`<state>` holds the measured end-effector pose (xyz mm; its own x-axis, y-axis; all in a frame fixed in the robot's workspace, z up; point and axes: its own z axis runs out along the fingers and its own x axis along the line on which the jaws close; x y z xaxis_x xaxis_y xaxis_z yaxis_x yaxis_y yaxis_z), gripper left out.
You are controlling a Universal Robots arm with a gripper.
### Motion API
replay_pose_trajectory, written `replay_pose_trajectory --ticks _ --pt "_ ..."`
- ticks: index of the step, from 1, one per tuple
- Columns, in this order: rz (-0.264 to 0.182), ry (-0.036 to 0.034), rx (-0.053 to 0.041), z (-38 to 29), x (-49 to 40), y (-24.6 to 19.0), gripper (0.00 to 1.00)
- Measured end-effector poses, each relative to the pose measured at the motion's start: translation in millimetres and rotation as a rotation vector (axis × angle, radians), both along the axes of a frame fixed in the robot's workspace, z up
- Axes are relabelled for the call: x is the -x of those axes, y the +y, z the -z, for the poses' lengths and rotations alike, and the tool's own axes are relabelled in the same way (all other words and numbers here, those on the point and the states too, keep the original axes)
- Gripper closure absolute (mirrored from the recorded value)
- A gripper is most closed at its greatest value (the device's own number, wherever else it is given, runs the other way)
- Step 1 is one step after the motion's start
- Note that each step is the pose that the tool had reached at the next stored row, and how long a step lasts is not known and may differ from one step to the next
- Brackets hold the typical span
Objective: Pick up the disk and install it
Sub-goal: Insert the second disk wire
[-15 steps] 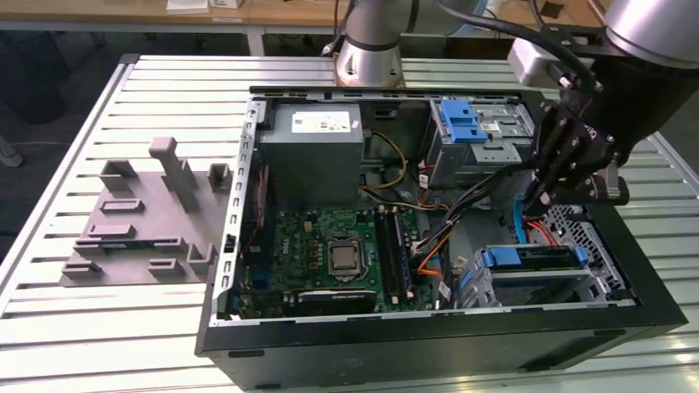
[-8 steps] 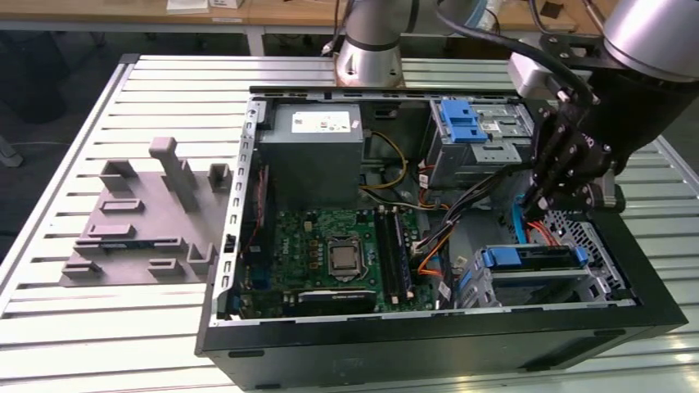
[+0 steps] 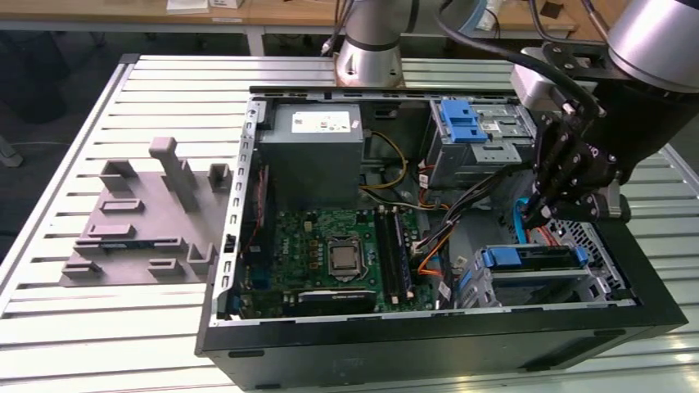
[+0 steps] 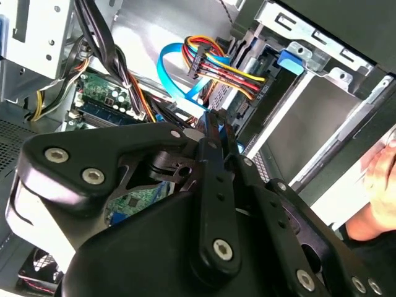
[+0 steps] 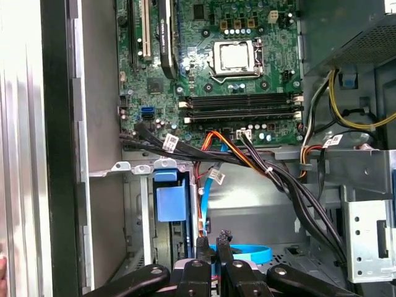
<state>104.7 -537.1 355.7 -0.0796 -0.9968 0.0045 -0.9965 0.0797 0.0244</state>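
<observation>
Inside the open computer case (image 3: 437, 327), near its front corner, the hand (image 3: 543, 214) — fingers closed, gripping nothing — hovers just beside the disk (image 3: 529, 260), which sits lengthwise in its bay.

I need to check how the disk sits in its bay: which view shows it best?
The exterior view: the disk lies in the lower bay, blue handle facing up, below the gripper. The first wrist view shows its blue handle end-on. The second wrist view shows a blue tab, unclear.

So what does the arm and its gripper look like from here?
The arm is silver-grey, with black cables along it. Its gripper is black, built from linkage bars with silver screws, below a pale grey wrist block.
</observation>
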Motion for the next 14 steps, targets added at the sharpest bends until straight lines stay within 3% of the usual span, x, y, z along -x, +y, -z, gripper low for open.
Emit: replay_pose_trajectory --ticks 7,9,10,14 --pt "-0.041 0.0 0.0002 3.0 0.0 -2.5 0.84" --pt "-0.044 0.0 0.0 4.8 0.0 -7.4 0.84" --pt "-0.044 0.0 0.0 7.0 0.0 -14.5 0.84" --pt "-0.044 0.0 0.0 7.7 0.0 -14.6 0.84"
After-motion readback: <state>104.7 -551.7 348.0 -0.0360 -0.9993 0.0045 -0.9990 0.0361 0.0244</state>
